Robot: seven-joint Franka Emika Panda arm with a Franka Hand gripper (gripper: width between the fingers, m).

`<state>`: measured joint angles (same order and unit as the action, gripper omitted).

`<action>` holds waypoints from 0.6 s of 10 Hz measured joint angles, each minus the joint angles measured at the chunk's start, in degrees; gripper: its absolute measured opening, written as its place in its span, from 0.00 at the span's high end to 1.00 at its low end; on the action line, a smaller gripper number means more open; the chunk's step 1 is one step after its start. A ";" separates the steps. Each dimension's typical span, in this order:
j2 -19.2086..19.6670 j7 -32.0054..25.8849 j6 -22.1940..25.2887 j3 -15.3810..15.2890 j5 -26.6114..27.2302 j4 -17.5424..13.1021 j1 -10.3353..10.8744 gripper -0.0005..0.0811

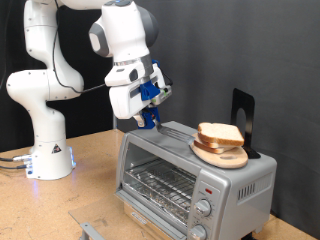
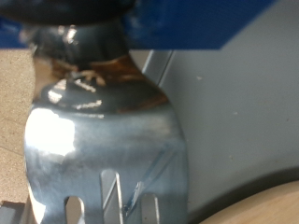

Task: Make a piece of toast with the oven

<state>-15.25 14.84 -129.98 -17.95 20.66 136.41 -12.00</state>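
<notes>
My gripper [image 1: 152,118] clamps a metal spatula [image 2: 103,140] above the oven [image 1: 190,170], likely for handling the bread slices stacked on top.

Bright even light outside; the wrist view is close, blurred, with glare patches.

One boxy silver toaster oven [image 1: 190,172] with a glass door stands on one wooden tabletop [image 1: 80,190]. On its roof lies one round wooden plate [image 1: 222,155], bearing what look like two pale bread slices [image 1: 220,134] with tan crusts. On its front, two round knobs [image 1: 203,218] and one red light [image 1: 207,189] show. Above it hangs one white robot arm [image 1: 120,40], and one shiny metal spatula [image 2: 103,140] shows in the wrist view.
</notes>
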 joint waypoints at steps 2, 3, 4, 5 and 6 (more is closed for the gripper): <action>1.00 1.25 -0.13 -0.05 -0.70 -0.93 0.00 0.52; 1.47 1.42 -0.34 -0.05 -0.80 -1.33 -0.01 0.52; 1.91 1.45 -0.60 -0.05 -0.82 -1.66 -0.01 0.52; 2.12 1.45 -0.92 -0.05 -0.82 -1.90 -0.01 0.52; 2.14 1.45 -1.07 -0.05 -0.82 -2.09 -0.01 0.52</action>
<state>-13.11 16.29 -131.04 -18.00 19.83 134.32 -12.02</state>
